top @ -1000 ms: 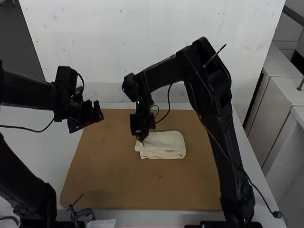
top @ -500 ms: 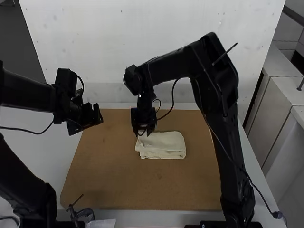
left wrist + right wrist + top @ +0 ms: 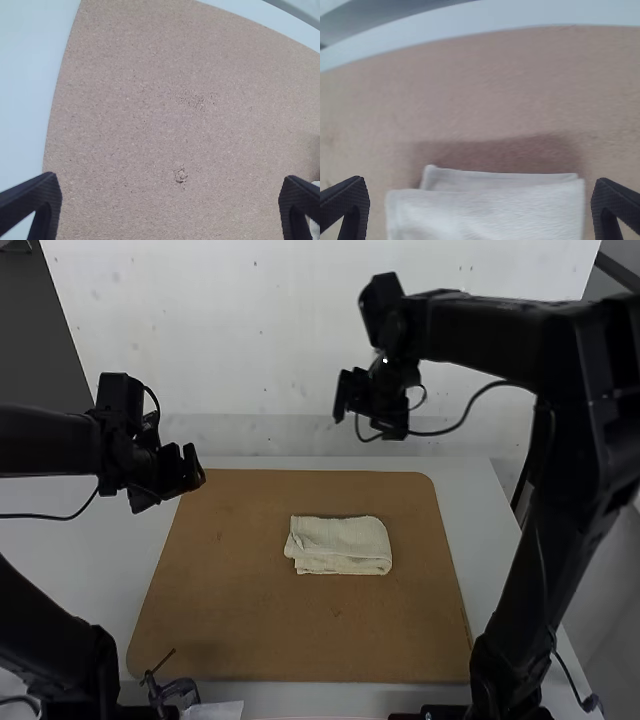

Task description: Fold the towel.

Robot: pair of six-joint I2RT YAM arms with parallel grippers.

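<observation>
From our folded towel, the left claw is spread at ten o'clock, the right claw spread at twelve.

Towel on brown board (pale table)

On the table lies the board; on that, the towel, off centre between one and two o'clock. A sheet lies off the board at seven o'clock.
</observation>
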